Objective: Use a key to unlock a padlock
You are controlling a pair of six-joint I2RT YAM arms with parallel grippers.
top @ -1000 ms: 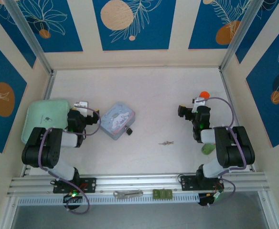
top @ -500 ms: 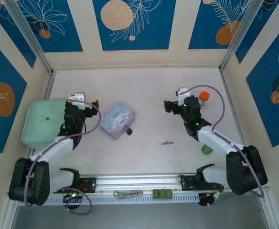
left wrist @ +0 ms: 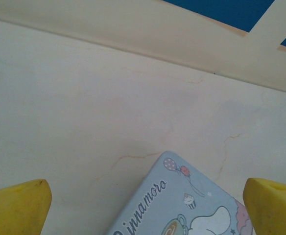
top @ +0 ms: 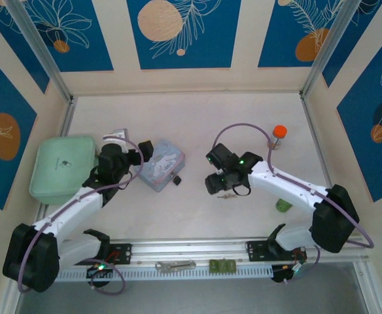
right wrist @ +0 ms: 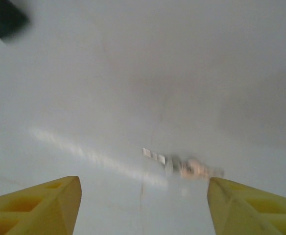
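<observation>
The tiny dark padlock (top: 175, 178) with its thin shackle sits at the front right edge of the light-blue tin (top: 161, 165). The small brownish key (top: 227, 195) lies flat on the table to the tin's right; in the right wrist view the key (right wrist: 182, 165) is blurred. My right gripper (top: 217, 184) hovers just above and left of the key. The right gripper (right wrist: 143, 203) is open, its yellow fingertips (right wrist: 40, 200) wide apart around the key, not touching it. My left gripper (top: 143, 150) is over the tin's far left corner. The left gripper (left wrist: 145, 203) is open, and the tin's corner (left wrist: 182, 196) lies between its fingertips (left wrist: 18, 200).
A mint-green case (top: 61, 163) lies at the left wall. An orange-capped bottle (top: 279, 133) stands at the back right, and a green object (top: 283, 205) sits beside the right arm. A silver tool (top: 175, 265) and a green block (top: 222, 265) rest on the front rail.
Both arms have unfolded toward the table's middle. The left gripper reached right to the tin's corner. The right gripper swung left and forward, down over the key.
</observation>
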